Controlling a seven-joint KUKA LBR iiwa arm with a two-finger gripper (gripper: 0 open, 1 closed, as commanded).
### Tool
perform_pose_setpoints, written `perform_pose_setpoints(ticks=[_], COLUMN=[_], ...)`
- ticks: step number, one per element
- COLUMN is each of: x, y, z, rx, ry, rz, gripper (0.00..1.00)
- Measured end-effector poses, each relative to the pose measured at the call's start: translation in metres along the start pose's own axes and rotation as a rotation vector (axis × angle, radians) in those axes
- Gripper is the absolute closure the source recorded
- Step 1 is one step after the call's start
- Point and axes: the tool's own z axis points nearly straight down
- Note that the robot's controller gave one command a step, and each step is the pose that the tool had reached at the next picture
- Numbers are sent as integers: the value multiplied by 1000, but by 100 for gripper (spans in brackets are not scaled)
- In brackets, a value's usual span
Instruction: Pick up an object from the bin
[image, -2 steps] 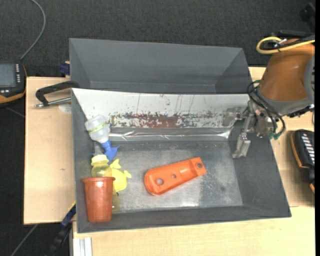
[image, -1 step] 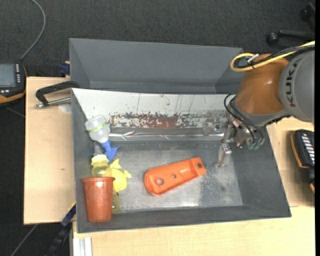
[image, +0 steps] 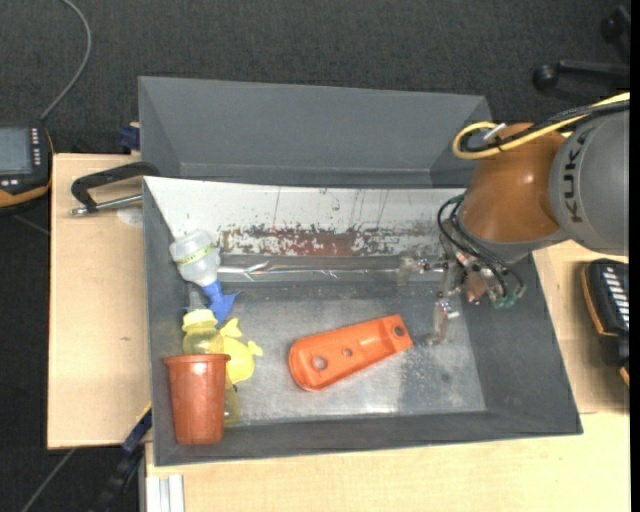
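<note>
An orange, elongated plastic piece (image: 345, 355) with three small holes lies flat on the bin floor near the middle, slanting up to the right. My gripper (image: 439, 322) hangs just past its right end, low over the floor in the bin's right half. Nothing shows in the gripper.
Along the bin's left wall stand a red-brown cup (image: 198, 397), a crumpled yellow thing (image: 228, 345) on a clear bottle, and a whitish translucent piece with a blue tip (image: 200, 262). The arm with its orange cover reaches in over the right rim.
</note>
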Motion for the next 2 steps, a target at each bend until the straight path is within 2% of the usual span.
perform_pose_setpoints(ticks=[1,2], x=[14,24], y=[8,44], z=[8,12], rx=[6,1], ry=[-2,-2], rz=[4,-83], gripper=[0,0])
